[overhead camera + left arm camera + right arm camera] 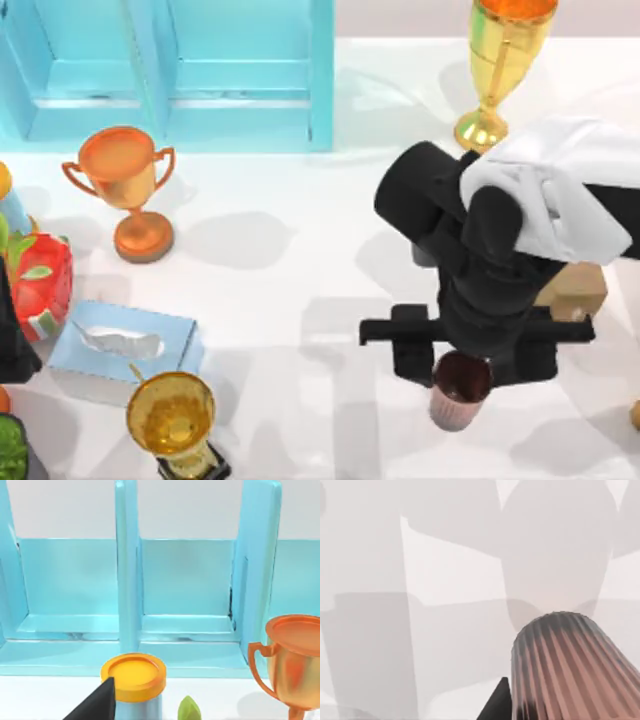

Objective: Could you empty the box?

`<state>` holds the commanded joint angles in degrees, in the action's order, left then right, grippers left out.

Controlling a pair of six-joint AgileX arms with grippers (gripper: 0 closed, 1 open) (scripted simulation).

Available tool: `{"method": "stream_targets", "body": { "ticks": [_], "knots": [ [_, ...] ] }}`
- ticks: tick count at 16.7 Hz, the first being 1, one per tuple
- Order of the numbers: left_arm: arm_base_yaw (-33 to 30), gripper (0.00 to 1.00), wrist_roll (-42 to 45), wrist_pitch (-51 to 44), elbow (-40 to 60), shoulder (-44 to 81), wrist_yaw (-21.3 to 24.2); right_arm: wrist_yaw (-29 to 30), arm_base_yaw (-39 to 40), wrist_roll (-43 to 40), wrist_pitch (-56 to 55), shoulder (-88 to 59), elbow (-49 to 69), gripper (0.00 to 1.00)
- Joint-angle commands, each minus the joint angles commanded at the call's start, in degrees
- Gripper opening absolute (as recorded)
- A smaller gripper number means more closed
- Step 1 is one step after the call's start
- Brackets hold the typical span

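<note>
My right gripper (462, 375) holds the ribbed pink cup (459, 391) upright, just in front of the cardboard box (574, 290), over bare table (300, 300)

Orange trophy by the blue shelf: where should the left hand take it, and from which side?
Judging from the top view, grip the orange trophy at the narrow stem between bowl and round base, coming in level from the table's open front. It stands upright, and its handles stick out left and right, so a side approach looks awkward.

Glossy metallic gold trophy (503, 62), shiny ribbed pink cup (458, 391), smooth shiny blue rack (180, 70).
</note>
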<state>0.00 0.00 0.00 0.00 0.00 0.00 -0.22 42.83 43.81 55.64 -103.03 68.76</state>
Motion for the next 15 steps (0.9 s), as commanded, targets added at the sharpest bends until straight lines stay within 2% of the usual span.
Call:
{"method": "stream_targets", "body": {
  "ticks": [7, 15],
  "knots": [
    [0.00, 1.00, 0.00, 0.00, 0.00, 0.00, 0.00, 0.03, 0.23, 0.18, -3.15, -0.84, -2.28, 0.00],
    [0.00, 1.00, 0.00, 0.00, 0.00, 0.00, 0.00, 0.03, 0.23, 0.18, -3.15, -0.84, -2.28, 0.60]
  ]
}}
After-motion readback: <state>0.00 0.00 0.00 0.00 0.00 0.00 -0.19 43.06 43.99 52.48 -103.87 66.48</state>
